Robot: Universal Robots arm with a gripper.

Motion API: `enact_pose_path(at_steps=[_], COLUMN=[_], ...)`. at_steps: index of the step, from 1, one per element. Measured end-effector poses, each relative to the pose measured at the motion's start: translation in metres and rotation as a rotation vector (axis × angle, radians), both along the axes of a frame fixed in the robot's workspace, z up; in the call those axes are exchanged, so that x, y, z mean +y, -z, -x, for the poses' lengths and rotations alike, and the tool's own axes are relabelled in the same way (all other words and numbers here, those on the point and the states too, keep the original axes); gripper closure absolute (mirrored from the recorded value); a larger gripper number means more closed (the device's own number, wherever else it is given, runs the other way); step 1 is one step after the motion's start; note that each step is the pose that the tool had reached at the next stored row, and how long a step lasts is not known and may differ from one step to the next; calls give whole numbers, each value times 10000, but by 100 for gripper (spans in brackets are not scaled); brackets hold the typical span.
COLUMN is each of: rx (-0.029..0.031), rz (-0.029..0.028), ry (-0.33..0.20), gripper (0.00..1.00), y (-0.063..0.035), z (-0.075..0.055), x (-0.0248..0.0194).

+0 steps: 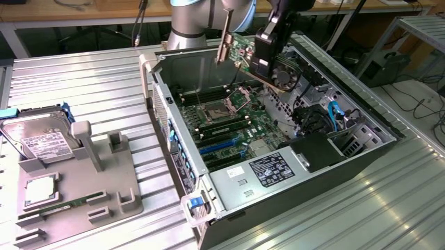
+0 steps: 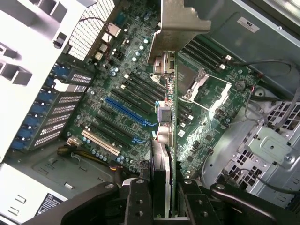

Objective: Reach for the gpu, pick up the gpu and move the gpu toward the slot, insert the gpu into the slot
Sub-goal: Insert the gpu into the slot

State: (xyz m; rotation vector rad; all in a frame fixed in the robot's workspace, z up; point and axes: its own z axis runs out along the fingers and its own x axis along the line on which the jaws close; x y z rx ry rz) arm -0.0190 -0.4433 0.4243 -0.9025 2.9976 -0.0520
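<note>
Arm (image 1: pixel 187 21) cut off at the exterior view's top; gpu (image 1: pixel 240 49) partly behind pincer (image 1: pixel 262 69).

You get bright, even, slightly cool light in the exterior view. The ribbed bench (image 1: pixel 90 83) shines, with pale streaks of glare toward the lower part of the exterior view's right. Inside the computer case (image 1: pixel 191 65) the board is well lit, while the side toward the exterior view's right sinks into shadow. In the wrist view, the case's pale outer wall washes out to near white. The graphics card (image 2: pixel 168 117) catches a dull sheen on its metal bracket, and the pincer (image 2: pixel 164 206) shows as a near-black shape.
</note>
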Motion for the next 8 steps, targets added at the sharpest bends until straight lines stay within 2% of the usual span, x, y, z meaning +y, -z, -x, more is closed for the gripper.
enact_pose_path(at_steps=[8], rx=[0], rz=[1], ry=[-868], gripper=[73], y=[0], z=[0], x=[0])
